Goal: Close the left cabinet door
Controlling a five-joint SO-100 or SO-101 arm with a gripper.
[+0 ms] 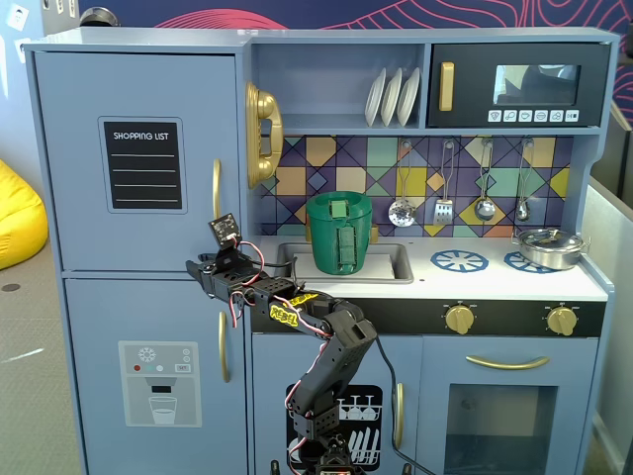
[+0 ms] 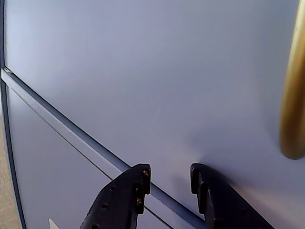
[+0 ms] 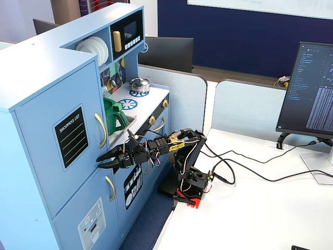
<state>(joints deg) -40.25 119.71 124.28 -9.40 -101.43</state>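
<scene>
The left cabinet door (image 1: 138, 158) is light blue, with a black chalkboard label (image 1: 144, 164) lettered and ruled in white and a gold handle (image 1: 216, 188). The lower door (image 1: 148, 376) is the same blue, with a white and grey dispenser graphic (image 1: 159, 383). The gripper (image 3: 100, 162) and arm (image 1: 331, 341) are black; a yellow sticker (image 1: 287, 310) marks the arm. The backsplash (image 1: 425, 183) carries a geometric pattern in purple, teal, yellow and green. The bin (image 1: 340, 233) is green. The microwave door (image 1: 514, 85) is black.

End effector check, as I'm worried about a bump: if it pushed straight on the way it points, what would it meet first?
Probably the left cabinet door: the end effector points at its lower part, beside the gold handle, jaws slightly apart. Any remaining gap is unclear.
</scene>
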